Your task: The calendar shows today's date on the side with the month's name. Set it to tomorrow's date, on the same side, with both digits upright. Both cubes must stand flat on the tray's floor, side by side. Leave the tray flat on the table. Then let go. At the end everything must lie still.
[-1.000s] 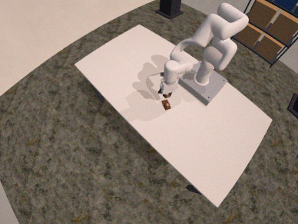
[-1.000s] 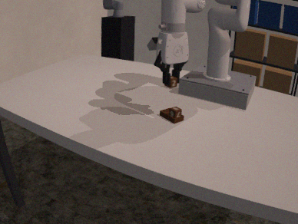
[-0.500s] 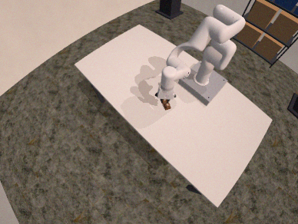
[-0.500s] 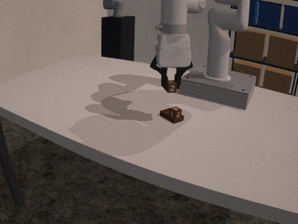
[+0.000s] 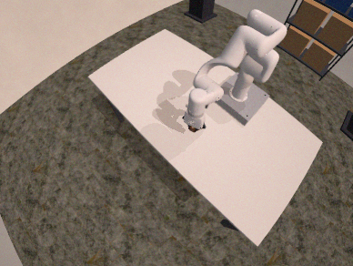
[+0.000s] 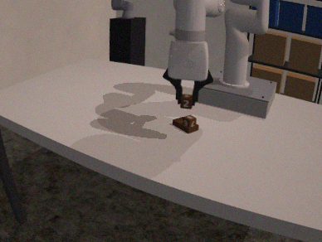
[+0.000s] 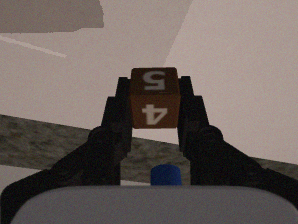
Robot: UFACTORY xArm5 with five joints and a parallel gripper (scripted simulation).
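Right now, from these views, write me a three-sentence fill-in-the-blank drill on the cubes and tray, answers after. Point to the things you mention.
The gripper (image 5: 194, 129) (image 6: 187, 100) (image 7: 154, 93) holds one ____.
In the exterior view, the held one shows the digit ____.
The other cube (image 6: 189, 121) sits in the ____.

Missing words: cube; 2; tray.

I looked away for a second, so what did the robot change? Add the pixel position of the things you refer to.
The end effector (image 6: 187, 99) (image 7: 154, 93) carried its cube (image 6: 187, 102) (image 7: 154, 98) away from the robot's base (image 6: 232, 102), toward the tray (image 6: 179, 124), and turned it. Nothing was grabbed or let go. The tray and the cube in it (image 6: 190, 121) stayed put.
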